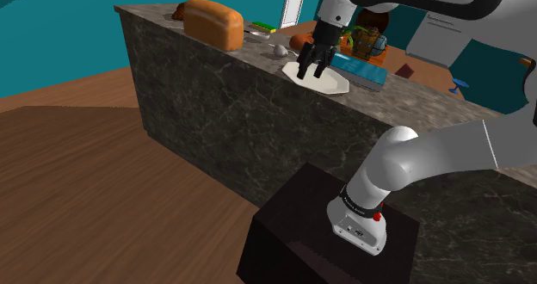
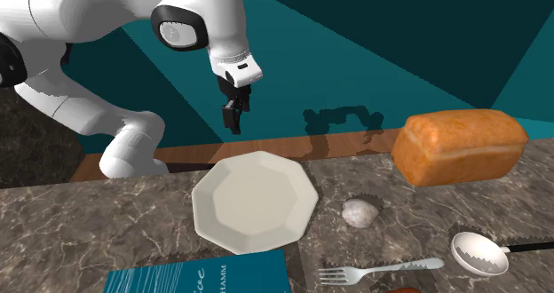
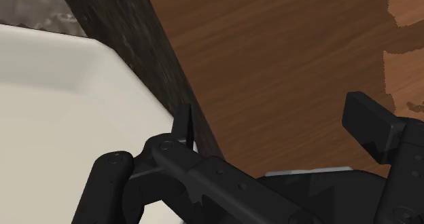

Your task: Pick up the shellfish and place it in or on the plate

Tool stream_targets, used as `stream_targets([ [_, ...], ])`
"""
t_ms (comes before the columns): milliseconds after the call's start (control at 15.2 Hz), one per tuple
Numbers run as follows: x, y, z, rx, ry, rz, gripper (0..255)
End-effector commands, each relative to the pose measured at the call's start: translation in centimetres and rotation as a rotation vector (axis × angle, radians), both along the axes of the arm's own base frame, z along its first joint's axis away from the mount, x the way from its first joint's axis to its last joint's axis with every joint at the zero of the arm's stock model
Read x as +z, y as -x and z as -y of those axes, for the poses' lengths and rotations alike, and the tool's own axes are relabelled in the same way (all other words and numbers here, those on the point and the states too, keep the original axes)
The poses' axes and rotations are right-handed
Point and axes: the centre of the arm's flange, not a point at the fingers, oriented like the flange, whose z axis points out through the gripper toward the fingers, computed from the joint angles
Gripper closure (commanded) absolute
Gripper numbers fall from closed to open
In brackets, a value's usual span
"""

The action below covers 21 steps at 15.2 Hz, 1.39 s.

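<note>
The shellfish (image 2: 360, 213), a small pale grey shell, lies on the marble counter between the plate and the bread; in the shoulder view the shellfish (image 1: 280, 48) sits left of the plate. The plate (image 2: 253, 202) (image 1: 334, 84) (image 3: 61, 107) is off-white and many-sided, and lies near the counter's front edge. My black gripper (image 1: 311, 71) (image 2: 233, 118) (image 3: 275, 127) hangs open over the plate's rim at the counter edge. Its fingers stand apart with nothing between them. It is well apart from the shellfish.
A bread loaf (image 2: 460, 146) (image 1: 212, 22) stands beyond the shellfish. A fork (image 2: 377, 269) and a spoon (image 2: 479, 253) lie near it. A blue book (image 2: 200, 273) (image 1: 361, 70) lies next to the plate. The counter's edge drops to a wooden floor (image 3: 285, 46).
</note>
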Motion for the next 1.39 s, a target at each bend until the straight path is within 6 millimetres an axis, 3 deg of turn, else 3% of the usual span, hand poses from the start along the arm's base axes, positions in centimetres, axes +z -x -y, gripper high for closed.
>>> stream_targets([
  [0, 0.0, 0.0, 0.0, 0.0, 0.0, 0.0, 0],
  [1320, -1.6, -20.8, 14.2, -0.023, 0.164, -0.034, 0],
])
